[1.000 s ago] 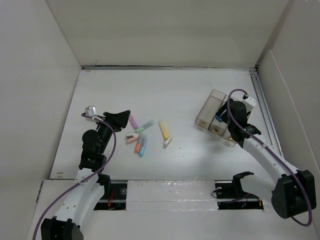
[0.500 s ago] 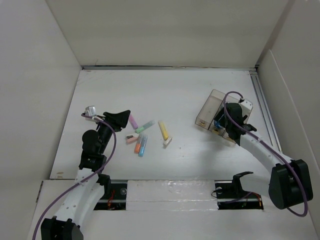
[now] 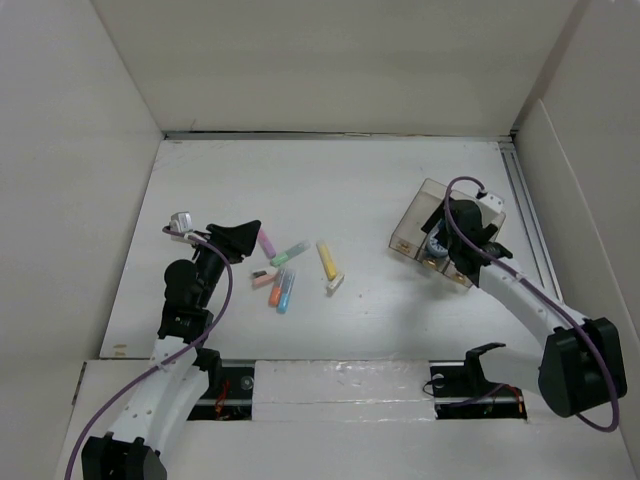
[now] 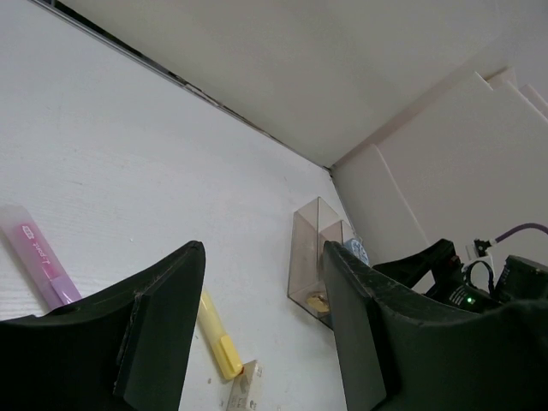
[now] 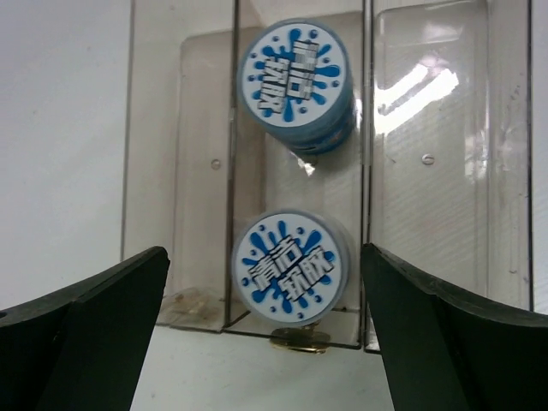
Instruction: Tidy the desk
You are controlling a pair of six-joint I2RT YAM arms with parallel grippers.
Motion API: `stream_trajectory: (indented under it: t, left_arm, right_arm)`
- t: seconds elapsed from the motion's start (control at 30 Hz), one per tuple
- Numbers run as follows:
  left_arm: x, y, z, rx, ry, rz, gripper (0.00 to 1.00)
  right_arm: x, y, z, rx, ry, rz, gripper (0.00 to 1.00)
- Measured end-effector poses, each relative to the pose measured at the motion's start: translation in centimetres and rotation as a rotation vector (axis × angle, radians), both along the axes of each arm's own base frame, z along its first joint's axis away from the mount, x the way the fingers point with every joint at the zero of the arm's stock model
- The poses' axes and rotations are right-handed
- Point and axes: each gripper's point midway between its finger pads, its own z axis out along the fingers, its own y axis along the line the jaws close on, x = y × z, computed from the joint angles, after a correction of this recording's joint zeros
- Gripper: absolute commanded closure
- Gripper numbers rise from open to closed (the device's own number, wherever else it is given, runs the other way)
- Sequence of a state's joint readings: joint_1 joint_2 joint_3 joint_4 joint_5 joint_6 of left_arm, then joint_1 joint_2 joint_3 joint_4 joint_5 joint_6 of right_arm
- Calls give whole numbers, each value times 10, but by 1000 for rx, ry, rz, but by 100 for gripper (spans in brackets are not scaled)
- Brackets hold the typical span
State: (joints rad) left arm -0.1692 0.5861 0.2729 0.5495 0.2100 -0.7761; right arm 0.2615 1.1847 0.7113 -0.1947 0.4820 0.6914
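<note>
Right fingers [image 5: 94, 334] stand wide apart over the tray [image 5: 428, 103] with nothing between them. Left fingers [image 4: 163, 325] are apart too and hold nothing, high beside the markers [image 3: 285, 270].

The step looks like a drop into the tray that is as good as done. The arm should now rise straight up, keeping both fingers off the thin dividers, since a nudge would likely shift so light a tray.

The tray has three compartments. The middle one holds two round blue-and-white discs, one near [image 5: 289, 265] and one far [image 5: 295, 77]. The left one has brownish specks at its near end, and the right one looks bare. A small brass-coloured thing [image 5: 295, 340] sits at the near wall, inside or outside I cannot tell.

The surface [image 3: 350, 180] spreads under both arms between white walls, with the tray on its right and the markers on its left.
</note>
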Motion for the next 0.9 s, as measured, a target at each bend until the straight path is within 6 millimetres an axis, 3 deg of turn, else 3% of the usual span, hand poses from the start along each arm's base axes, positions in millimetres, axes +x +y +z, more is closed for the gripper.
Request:
stream_trajectory:
  t: [0.07,0.1,0.13,0.17,0.23,0.27,0.33,0.4,0.47,0.53,0.63,0.7,0.8,0.9]
  left_arm:
    - [0,0,0,0,0,0,47]
    - [0,0,0,0,0,0,47]
    - [0,0,0,0,0,1,47]
    - [0,0,0,0,0,1,47]
    - [0,0,0,0,0,0,47]
    - [0,0,0,0,0,0,47]
    - [0,0,0,0,1,1,47]
    - [0,0,0,0,1,0,47]
    - [0,0,0,1,1,0,47]
    - [1,-1,-2,3,8,-5,50]
    - [3,-11,-4,24,20,-47,50]
    - [6,-28,-5,58,34,-105,50]
    - [9,-69,-3,131,55,-216,51]
    - [6,-107,-8,218,69,-270,53]
  right_arm:
    - [1,2,5,-12,-12,5,4]
    - [1,13,15,-11,-38,38,11]
    - [0,20,22,-18,-59,63,54]
    - [-2,28,31,-15,-87,91,54]
    - [-5,55,56,5,-169,199,90]
    - [-7,73,71,31,-218,263,94]
    - [-15,112,92,84,-283,400,96]
    - [-21,148,97,99,-291,522,92]
    - [-27,180,87,75,-244,608,89]
    - [-36,207,62,21,-163,671,89]
    - [-56,218,30,-61,-57,722,89]
    - [-60,211,31,-87,-50,707,88]
    - [-62,198,74,-48,-162,670,84]
    - [-75,181,151,68,-385,644,75]
